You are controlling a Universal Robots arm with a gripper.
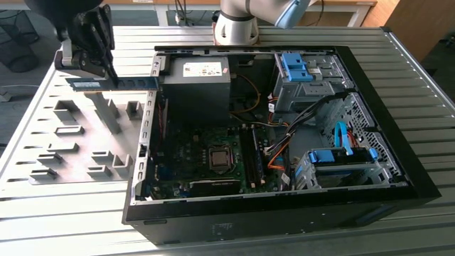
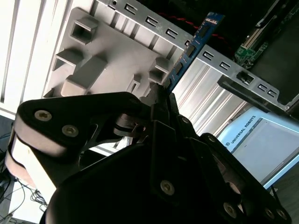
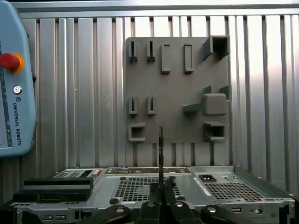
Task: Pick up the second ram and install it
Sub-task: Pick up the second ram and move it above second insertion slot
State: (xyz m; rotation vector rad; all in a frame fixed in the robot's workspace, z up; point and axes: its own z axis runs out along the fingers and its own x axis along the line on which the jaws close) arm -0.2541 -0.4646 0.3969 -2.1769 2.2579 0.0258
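The second ram [image 1: 122,84] is a long blue stick with a pale label. It hangs level in the air above the grey fixture plate [image 1: 42,133], just outside the computer case's wall on the exterior view's left. My gripper [image 1: 108,78] is shut on it near its middle. In the second wrist view the second ram [image 2: 194,45] juts out from between the black fingers [image 2: 159,100] toward the case. In the first wrist view the second ram [image 3: 160,144] shows edge-on as a thin upright strip above the gripper [image 3: 160,193]. The motherboard's long memory slots [image 1: 250,154] lie inside the case.
The open computer case [image 1: 398,176] holds a power supply [image 1: 195,80], cables and blue-tabbed drive cages [image 1: 306,74]. The fixture plate [image 3: 177,88] carries raised grey blocks and slots. A teach pendant [image 3: 14,93] lies on the ribbed metal table [image 1: 64,213]. The arm's base [image 1: 238,24] stands behind the case.
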